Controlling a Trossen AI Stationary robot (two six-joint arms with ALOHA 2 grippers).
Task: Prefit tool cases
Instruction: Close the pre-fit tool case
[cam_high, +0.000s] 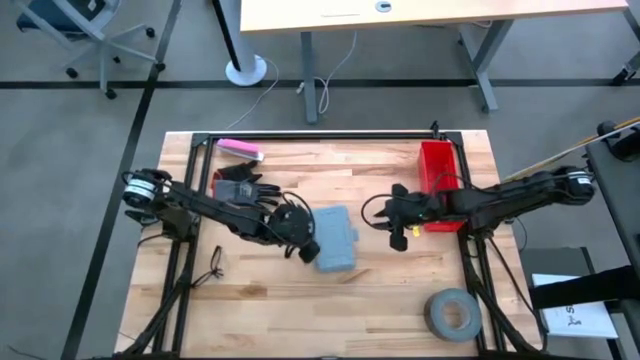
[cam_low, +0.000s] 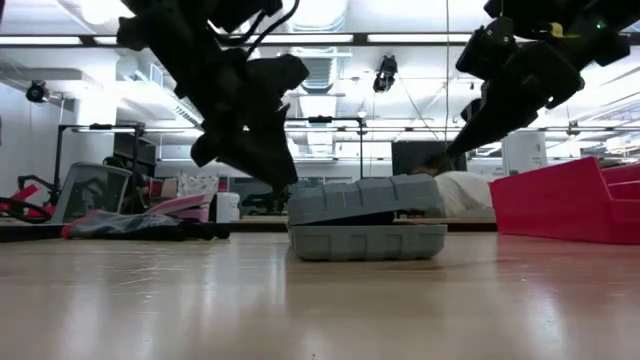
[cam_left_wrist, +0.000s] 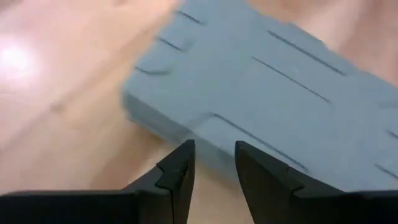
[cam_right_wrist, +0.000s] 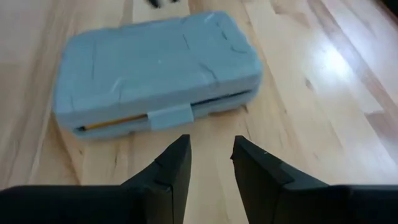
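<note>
The grey-blue tool case (cam_high: 336, 238) lies flat on the wooden table, mid-table. Its lid sits slightly ajar, higher toward the latch side (cam_right_wrist: 169, 117), where a narrow gap shows. My left gripper (cam_left_wrist: 213, 158) is open by a narrow gap. It slants down at the case's left long side (cam_left_wrist: 205, 134), the one away from the latch, and nothing lies between its fingers. My right gripper (cam_right_wrist: 211, 155) is also open by a narrow gap. It hovers to the right of the case, clear of it, pointing at the latch side. In the high view the right gripper (cam_high: 400, 238) is near the red bin. My left gripper's fingertips (cam_left_wrist: 185, 149) stand right at the edge of the case's left long side, slanting down from the table's left. Whether they touch the case, I cannot tell. My right gripper touches nothing.
A red bin (cam_high: 440, 185) stands at the right behind my right arm. A grey tape roll (cam_high: 452, 313) lies near the front right corner. A pink object (cam_high: 240, 150) and dark items (cam_high: 238, 185) sit at the back left. Bare wood lies in front of the case.
</note>
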